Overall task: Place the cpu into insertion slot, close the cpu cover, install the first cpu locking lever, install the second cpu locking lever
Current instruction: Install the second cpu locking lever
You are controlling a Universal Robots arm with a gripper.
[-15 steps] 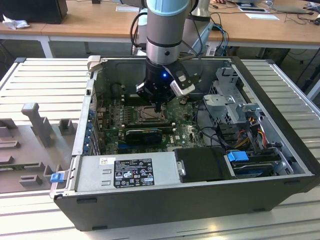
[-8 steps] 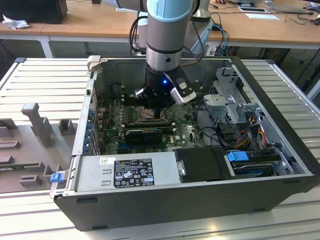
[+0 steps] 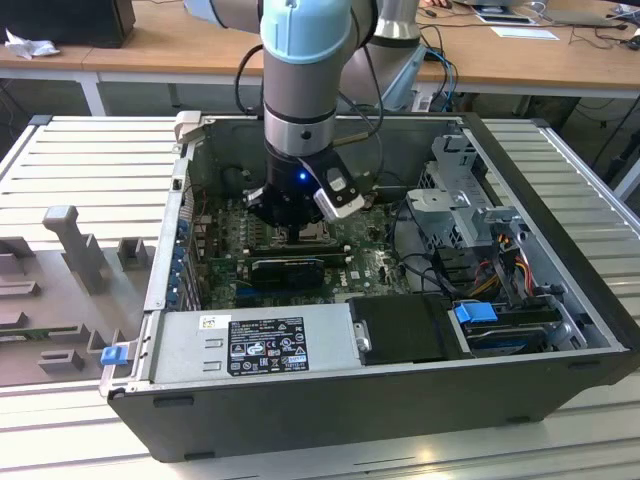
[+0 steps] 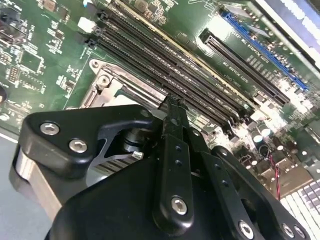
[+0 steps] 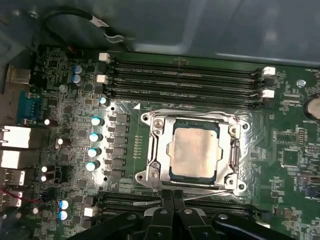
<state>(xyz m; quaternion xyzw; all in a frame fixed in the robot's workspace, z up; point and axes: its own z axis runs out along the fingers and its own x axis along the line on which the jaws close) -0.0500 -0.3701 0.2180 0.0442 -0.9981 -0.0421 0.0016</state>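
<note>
In the first wrist view the cpu [image 5: 195,150], a pale square chip, lies in the insertion slot [image 5: 142,176] on the green motherboard. The cpu cover [image 5: 195,122], a silver frame, lies flat around the chip. A thin metal lever rod [image 5: 207,193] runs along the socket edge nearest my fingers. My gripper [image 5: 173,192] is shut with nothing in it, its tips right at that edge. In the second wrist view the gripper [image 4: 172,102] points at the socket's corner [image 4: 105,85]. In the exterior view the gripper [image 3: 295,225] hangs low inside the computer case over the socket.
Long black memory slots [image 5: 185,80] run on one side of the socket, with more [image 5: 125,202] by my fingers. Capacitors [image 5: 95,135] stand beside it. The case walls [image 3: 165,260], a power supply [image 3: 260,345] and a drive cage [image 3: 460,200] with cables hem in the board.
</note>
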